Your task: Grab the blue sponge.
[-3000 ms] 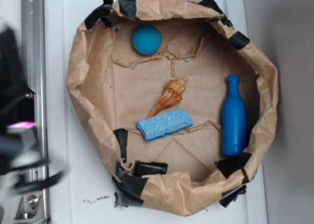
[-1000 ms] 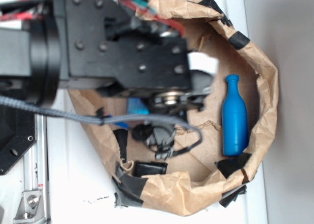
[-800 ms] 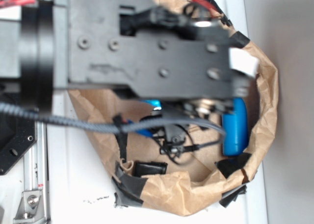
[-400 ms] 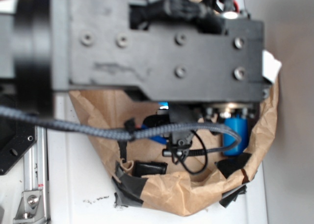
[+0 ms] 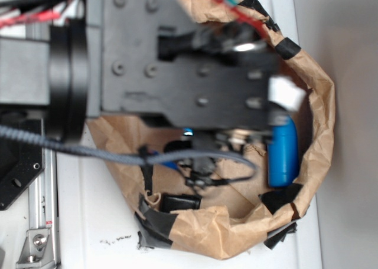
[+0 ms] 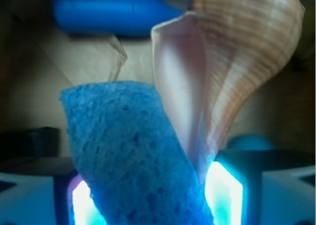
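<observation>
From the exterior view, my arm blocks most of the brown paper basin, which sits on the white surface. Only a sliver of the blue sponge peeks out below the arm, next to a gray cable. The glossy blue bottle lies toward the basin's right wall. I can only partly see the gripper itself here.

From the wrist view, the blue sponge fills the foreground, porous and rough, running down between the gripper pads. I cannot tell whether the pads touch it. A ribbed tan seashell leans against the sponge's right side. The bottle lies across the top, blurred.
</observation>
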Controlling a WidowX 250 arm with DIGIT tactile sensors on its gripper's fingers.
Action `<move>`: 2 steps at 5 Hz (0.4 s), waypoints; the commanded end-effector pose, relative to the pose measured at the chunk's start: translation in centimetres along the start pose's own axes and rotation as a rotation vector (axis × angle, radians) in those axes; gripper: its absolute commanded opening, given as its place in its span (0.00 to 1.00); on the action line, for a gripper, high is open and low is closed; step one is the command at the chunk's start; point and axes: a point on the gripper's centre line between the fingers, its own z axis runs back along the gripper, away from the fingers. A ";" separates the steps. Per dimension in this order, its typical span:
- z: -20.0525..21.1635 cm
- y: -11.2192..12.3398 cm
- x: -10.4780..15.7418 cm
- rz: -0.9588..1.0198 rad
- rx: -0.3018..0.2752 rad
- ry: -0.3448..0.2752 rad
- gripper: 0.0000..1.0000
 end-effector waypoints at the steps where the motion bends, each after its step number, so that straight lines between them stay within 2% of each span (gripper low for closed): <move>1: -0.1 0.3 1.5 0.000 0.007 -0.081 1.00; 2: 0.5 0.1 1.4 -0.007 -0.014 -0.098 1.00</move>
